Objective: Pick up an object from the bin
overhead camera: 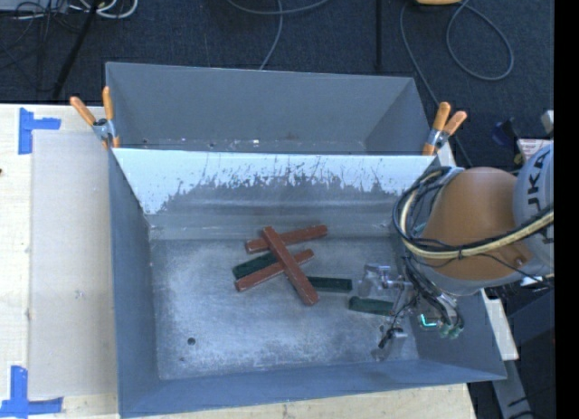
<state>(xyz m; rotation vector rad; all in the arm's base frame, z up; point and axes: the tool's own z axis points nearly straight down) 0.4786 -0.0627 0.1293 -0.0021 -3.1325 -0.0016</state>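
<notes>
From my console, the thing nearest the gripper (pixel 393 319) is a short dark green bar (pixel 365 304). It lies flat on the bin floor, right of centre and towards the near side. The gripper sits just to its right, low over the floor by the right wall. I cannot tell whether the two touch, how far the pincer is open, or whether it has hold of anything. A small green light glows on the gripper's body.

I count three green bars in all. The second green bar (pixel 331 284) lies just left of the first and a little farther back. One of its ends is by the tip of a brown stick. The third green bar (pixel 251 268) is well to the left, partly under the brown pile.

There are three brown sticks (pixel 291 263), crossed over one another near the middle of the floor. The longest runs diagonally on top of the other two.

The bin (pixel 271 119) carries no label that I can read. Above the gripper I see the orange cover (pixel 470 223) with black and pale yellow cables (pixel 414 204) looped round it. On the white link (pixel 536 177) at the right there are dark letters, cut off by the frame. I make out only "UK".
</notes>
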